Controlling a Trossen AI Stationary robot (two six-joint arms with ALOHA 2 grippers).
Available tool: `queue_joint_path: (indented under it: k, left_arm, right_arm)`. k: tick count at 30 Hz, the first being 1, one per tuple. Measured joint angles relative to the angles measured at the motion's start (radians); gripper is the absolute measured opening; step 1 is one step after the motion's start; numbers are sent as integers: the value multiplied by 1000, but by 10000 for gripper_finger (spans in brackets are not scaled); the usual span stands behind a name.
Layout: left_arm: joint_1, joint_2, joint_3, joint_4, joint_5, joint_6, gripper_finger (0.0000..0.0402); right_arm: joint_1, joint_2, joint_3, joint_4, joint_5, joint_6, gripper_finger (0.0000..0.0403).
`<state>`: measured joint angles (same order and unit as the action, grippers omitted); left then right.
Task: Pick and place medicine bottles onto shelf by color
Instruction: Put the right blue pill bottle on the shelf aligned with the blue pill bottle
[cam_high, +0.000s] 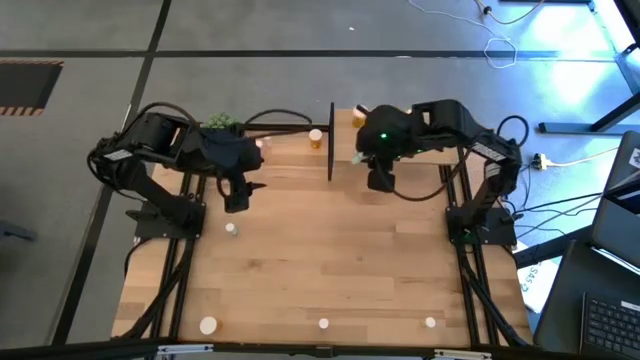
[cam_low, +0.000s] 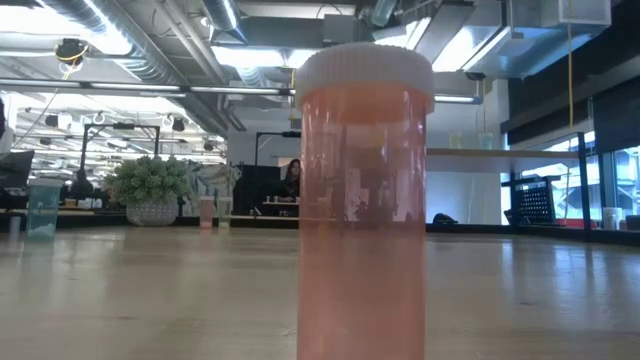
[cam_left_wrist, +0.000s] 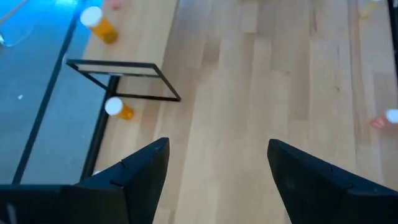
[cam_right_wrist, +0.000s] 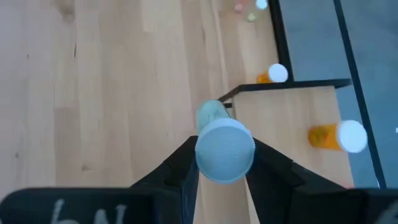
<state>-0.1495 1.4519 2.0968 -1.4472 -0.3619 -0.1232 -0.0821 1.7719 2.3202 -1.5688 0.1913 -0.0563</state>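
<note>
A small bottle with a pale round cap (cam_right_wrist: 224, 151) is clamped between the dark fingers of the right gripper (cam_right_wrist: 225, 163); its body shows just past the cap in the right wrist view, a pale translucent green. It is held above the light-wood shelf board with thin black metal posts (cam_right_wrist: 292, 112), at the far side of the counter (cam_high: 330, 260). On that board an orange bottle with a white cap (cam_right_wrist: 339, 136) is seen standing upright, and a second orange bottle (cam_right_wrist: 272, 74) is seen just past the black frame. From above, an upright orange bottle (cam_high: 316, 138) is seen beside the shelf's black post.

Along the near edge of the counter, three white-capped bottles are lined up, well apart: one at the left (cam_high: 208, 325), one in the middle (cam_high: 324, 323), one at the right (cam_high: 430, 322). A pink-red bottle with a white cap (cam_low: 362, 200) fills the low view.

The left gripper (cam_left_wrist: 217, 168) is held over bare wood left of the shelf, its fingers spread wide with nothing between them. A small white-capped bottle (cam_high: 231, 229) is seen on the counter just near it. A green fuzzy plant ball (cam_high: 221, 121) is seen behind the left arm.
</note>
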Motion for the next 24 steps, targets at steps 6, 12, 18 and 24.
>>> queue_joint_path:
  k: [6,12,18,24]
  left_arm:
    - [62,9,0,8,-1,4,268]
    - [117,32,1,42,3,27,268]
    - [159,72,-1,188,111,136,268]
    - [208,112,-1,271,219,206,268]
  right_arm:
    - [-44,-100,-122,-1,1,-5,117]
    - [-105,-243,-328,-1,2,32,117]
    - [-183,-401,-532,30,2,111,117]
    - [-277,-513,-663,29,61,179,117]
